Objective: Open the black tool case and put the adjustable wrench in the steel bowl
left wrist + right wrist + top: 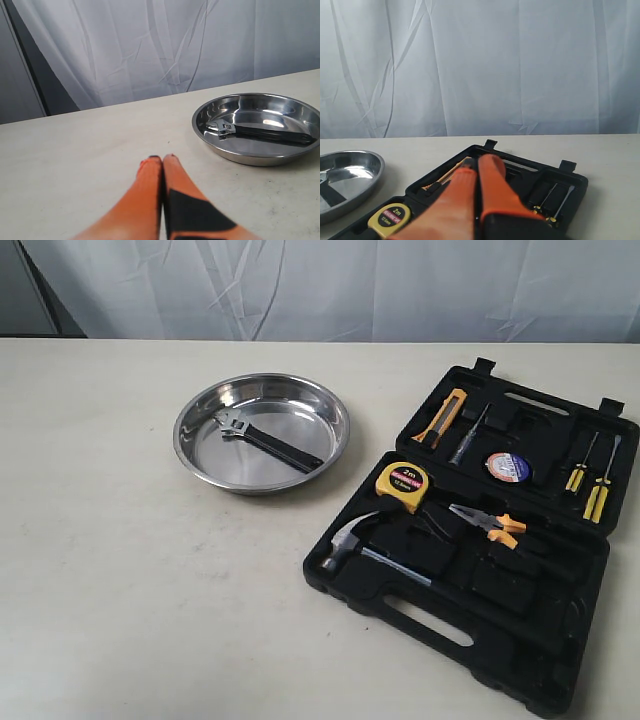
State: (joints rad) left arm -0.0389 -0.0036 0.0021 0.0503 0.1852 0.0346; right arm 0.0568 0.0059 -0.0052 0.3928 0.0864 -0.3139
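The black tool case (pixel 560 645) lies open on the right of the table, lid flat behind it (pixel 572 192). The adjustable wrench (pixel 265 442), silver head and black handle, lies inside the steel bowl (pixel 335 410) to the case's left; the left wrist view also shows the wrench (pixel 260 133) in the bowl (pixel 250 159). My left gripper (pixel 162 158) is shut and empty, above bare table short of the bowl. My right gripper (pixel 478 164) is shut and empty, raised over the open case. Neither arm shows in the exterior view.
In the case sit a claw hammer (pixel 355 546), yellow tape measure (pixel 402 486), orange-handled pliers (pixel 490 523), utility knife (pixel 441 417), tape roll (pixel 507 467) and yellow-handled screwdrivers (pixel 590 485). A white curtain hangs behind the table's far edge.
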